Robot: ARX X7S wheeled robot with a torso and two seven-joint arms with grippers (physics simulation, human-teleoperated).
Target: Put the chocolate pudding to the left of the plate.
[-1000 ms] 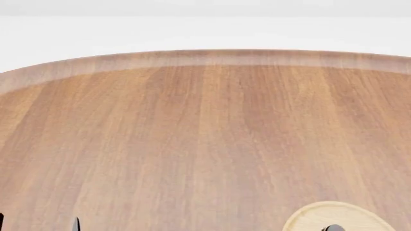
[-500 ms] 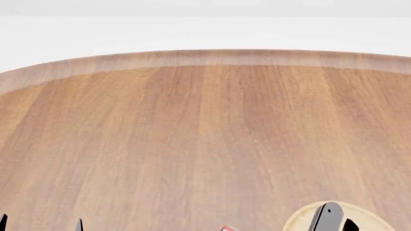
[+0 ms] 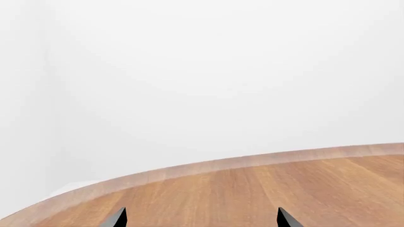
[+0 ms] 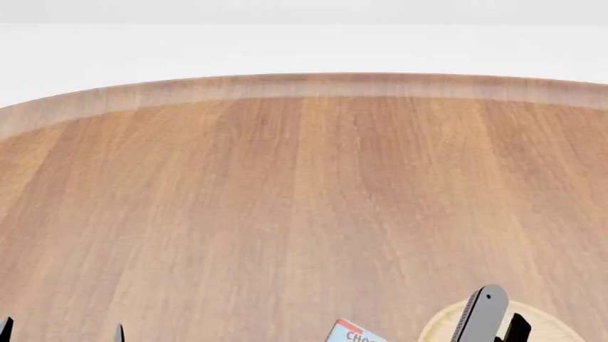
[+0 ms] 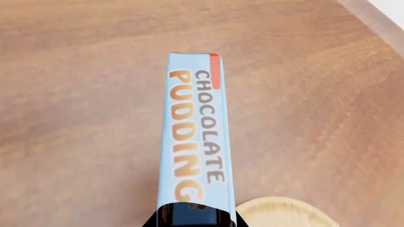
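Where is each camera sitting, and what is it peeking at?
Head view: on the robot's head, looking down over the round wooden table; left gripper and right gripper poke in below.
Left wrist view: by the left gripper, facing the table edge and white wall.
Right wrist view: by the right gripper, looking along the blue-topped chocolate pudding carton.
Shared: carton and pale wooden plate.

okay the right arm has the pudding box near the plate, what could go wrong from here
1. The right gripper seems to hold the chocolate pudding only by one end, with most of the carton jutting out, so it may pivot or slip.
2. The plate lies right beside the carton; lowering there could catch its rim.
3. In the head view both sit at the frame's bottom edge, so placement is hard to judge.
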